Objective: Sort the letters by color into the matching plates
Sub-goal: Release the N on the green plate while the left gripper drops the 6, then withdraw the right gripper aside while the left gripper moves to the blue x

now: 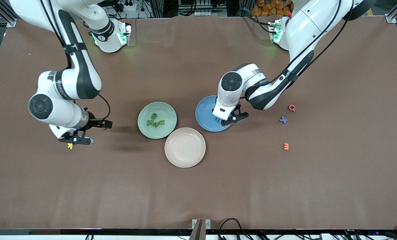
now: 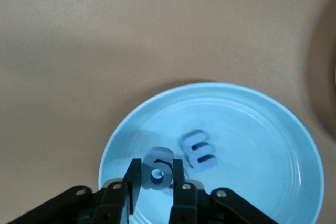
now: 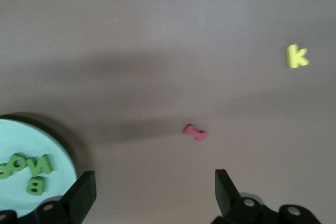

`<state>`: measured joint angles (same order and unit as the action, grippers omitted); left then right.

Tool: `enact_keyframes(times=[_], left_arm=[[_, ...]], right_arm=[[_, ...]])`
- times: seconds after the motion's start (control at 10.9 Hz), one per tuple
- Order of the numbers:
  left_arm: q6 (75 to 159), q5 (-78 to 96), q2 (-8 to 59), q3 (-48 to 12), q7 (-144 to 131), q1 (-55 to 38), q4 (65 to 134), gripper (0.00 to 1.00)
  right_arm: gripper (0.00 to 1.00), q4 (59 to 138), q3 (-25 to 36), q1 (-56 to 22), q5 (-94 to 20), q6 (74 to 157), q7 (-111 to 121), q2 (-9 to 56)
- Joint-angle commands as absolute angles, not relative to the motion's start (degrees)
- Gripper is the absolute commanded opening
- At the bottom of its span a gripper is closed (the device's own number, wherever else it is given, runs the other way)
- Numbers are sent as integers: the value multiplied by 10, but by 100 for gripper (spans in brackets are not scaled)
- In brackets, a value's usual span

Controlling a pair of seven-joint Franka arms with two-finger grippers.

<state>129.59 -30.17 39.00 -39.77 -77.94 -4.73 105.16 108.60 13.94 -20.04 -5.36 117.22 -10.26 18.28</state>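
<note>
My left gripper (image 1: 222, 119) hangs low over the blue plate (image 1: 203, 113), opening around a small blue letter (image 2: 157, 170) that stands upright between its fingers just above the plate's (image 2: 252, 124) floor. A blue E (image 2: 198, 149) lies flat in that plate. A blue X (image 1: 283, 120) lies on the table toward the left arm's end. Several green letters (image 1: 155, 120) lie in the mint green plate (image 1: 166, 111), whose edge (image 3: 58, 150) also shows in the right wrist view. My right gripper (image 1: 75, 140) hovers open over bare table beside the yellow K, holding nothing (image 3: 155, 179).
A beige plate (image 1: 185, 147) sits nearer the camera, between the two coloured plates. A red Q (image 1: 291, 108) and an orange E (image 1: 286, 146) lie near the blue X. A yellow K (image 1: 70, 145) and a small pink letter (image 3: 195, 132) lie under the right arm.
</note>
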Motion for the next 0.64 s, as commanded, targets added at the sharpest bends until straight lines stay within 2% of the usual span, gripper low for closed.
enact_keyframes(times=[0.0,0.27,0.55], left_arm=[[1288,-295,393,-389,-772,-39,1036,100],[1263,-300,371,-384,-737,-20,1037,100],[1230,-291,333,-388,-625,20,1049,100]], right_arm=[[100,1052,133,-168,-18,1132,-94,171],[100,1042,131,-141,-18,1131,-68,150],[100,993,132,-123,-17,1065,-67,143]])
